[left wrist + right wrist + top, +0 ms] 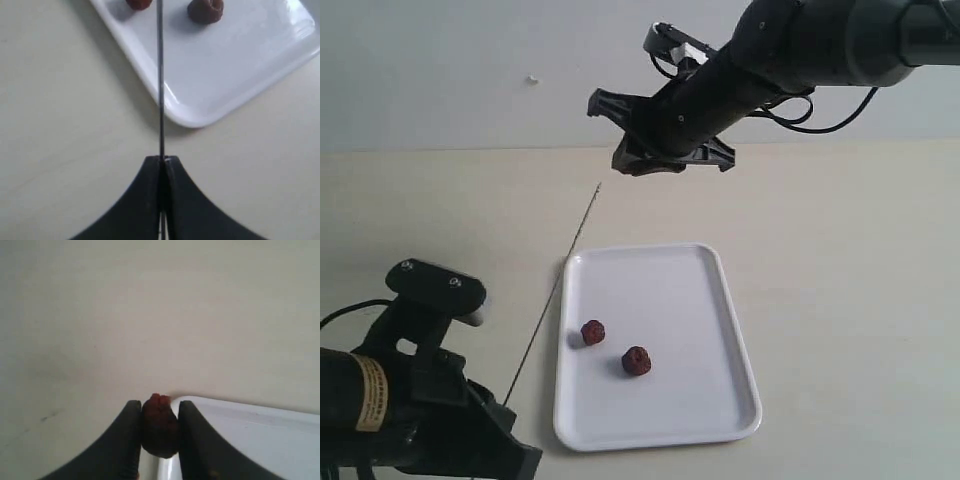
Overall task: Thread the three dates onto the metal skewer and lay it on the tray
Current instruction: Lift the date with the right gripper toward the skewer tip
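beige tabletop [840, 300] and pale wall [440, 60] are noted; skewer [555, 290] is pinched by left gripper [162, 160], date [160, 432] by right gripper [159, 406].

The left gripper [162, 161] is held low, jaws pressed together on the metal skewer [160, 75]. The right arm [790, 45] is raised and extended, and the right gripper [159, 407] is clamped around one date [159, 432].
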`<state>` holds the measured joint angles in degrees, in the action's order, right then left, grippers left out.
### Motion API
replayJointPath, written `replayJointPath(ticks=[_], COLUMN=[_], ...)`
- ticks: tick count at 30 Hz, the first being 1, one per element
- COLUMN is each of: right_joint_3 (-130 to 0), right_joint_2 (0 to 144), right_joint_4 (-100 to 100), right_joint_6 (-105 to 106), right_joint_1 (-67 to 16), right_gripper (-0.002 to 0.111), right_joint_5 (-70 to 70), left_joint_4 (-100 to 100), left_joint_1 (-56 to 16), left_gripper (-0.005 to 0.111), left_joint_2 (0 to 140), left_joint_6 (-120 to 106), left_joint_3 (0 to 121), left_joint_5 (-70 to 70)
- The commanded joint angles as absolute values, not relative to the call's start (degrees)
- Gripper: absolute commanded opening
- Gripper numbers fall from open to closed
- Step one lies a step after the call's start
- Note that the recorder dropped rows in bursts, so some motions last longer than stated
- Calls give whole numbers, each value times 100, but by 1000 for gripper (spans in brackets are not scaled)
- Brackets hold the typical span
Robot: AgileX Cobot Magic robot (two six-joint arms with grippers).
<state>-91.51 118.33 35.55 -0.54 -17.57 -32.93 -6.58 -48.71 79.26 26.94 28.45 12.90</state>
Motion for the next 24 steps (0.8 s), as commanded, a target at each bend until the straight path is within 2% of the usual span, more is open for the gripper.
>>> replayJointPath(ticks=[1,13,21,24], right_joint_3=[-9185,-9173,-9173,-9173], right_joint_2=[11674,11660,11660,11660], right_joint_4=[4366,5703,5700,5714], right_joint_6=[512,1297,1389,1484], right_joint_1=[-1605,-1534,-1534,-1534], right_gripper=[23,23,23,23], right_joint_5=[-3188,-3507,-3672,-3670], left_joint_4=[-615,-615,-718,-964], left_joint_1=[-4852,-4841,-4230,-4218], left_gripper=[0,0,0,0], left_joint_2=[8398,8558,8558,8558], left_joint_6=[3025,3187,3161,3147], left_joint_3=[2818,2818,2902,2980], left_joint_5=[751,36,0,90])
